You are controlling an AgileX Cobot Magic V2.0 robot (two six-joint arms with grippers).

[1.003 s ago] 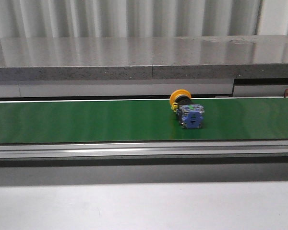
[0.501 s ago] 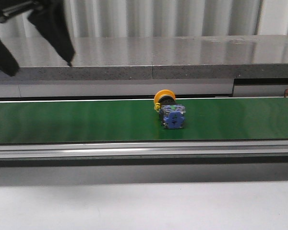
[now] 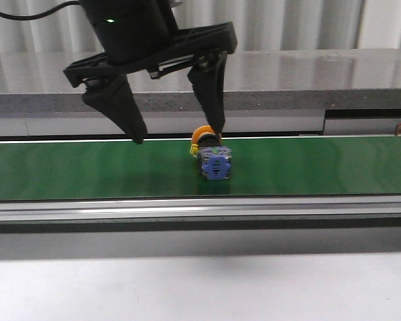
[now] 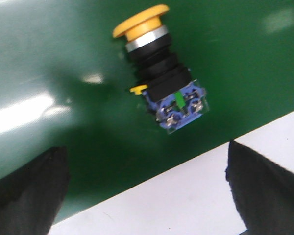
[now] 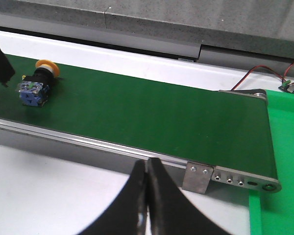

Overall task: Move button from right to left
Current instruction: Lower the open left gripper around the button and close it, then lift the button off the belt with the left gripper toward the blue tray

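While the button (image 3: 212, 155) lies on its side on the green conveyor belt (image 3: 67, 170), the left gripper (image 3: 176, 135) hangs above the belt with its jaws spread wide and nothing between them. In the front view, one finger tip sits just over the orange cap; the other is well to the left over bare belt. The button is therefore off-centre in the opening, toward the robot's right. The gripper should need a small shift to the right before it descends.

Long axis: in the front view the cap points away from the robot and the blue-grey terminal block (image 4: 180, 106) faces the near edge of the belt. The left wrist view shows the axis slightly skewed — cap (image 4: 139, 23) far, block near — and roughly crosswise to the line between the two fingertips, which suits a grip across the black collar.

The right gripper (image 5: 146, 172) is pressed closed and empty, well apart from the button along the belt. The left arm is the nearer one.

Count: one button, one belt, two grippers.
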